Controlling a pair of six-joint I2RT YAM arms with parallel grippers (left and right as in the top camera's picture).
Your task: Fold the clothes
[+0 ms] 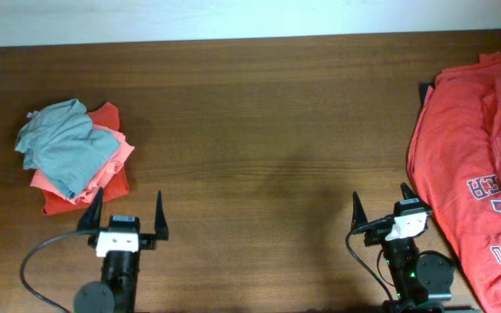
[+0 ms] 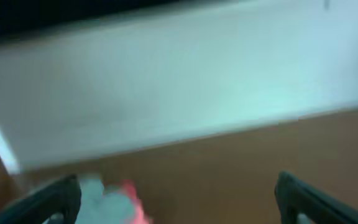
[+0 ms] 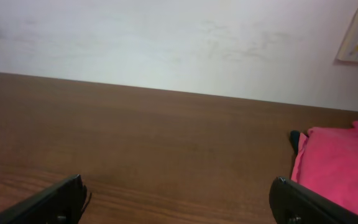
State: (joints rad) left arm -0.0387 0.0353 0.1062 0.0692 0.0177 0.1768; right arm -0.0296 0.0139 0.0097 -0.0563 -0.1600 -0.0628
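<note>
Overhead: crumpled grey-blue T-shirt [image 1: 66, 143] atop soft orange shirts [image 1: 114, 181], glossy woodgrain table [image 1: 259, 130].

Overhead looks straight down; both wrist views skim the table [image 3: 166, 137] toward the wall [image 3: 135, 43].

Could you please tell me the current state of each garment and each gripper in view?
grey-blue T-shirt: crumpled, unfolded, on top of the left pile.
salmon-pink T-shirt: bunched under the grey-blue one.
orange T-shirt: rumpled, at the bottom of the pile.
red T-shirt: spread loosely, unfolded, white lettering up, cut off by the frame.
left gripper: open, empty, clear of the pile.
right gripper: open, empty, close beside the red T-shirt.
</note>
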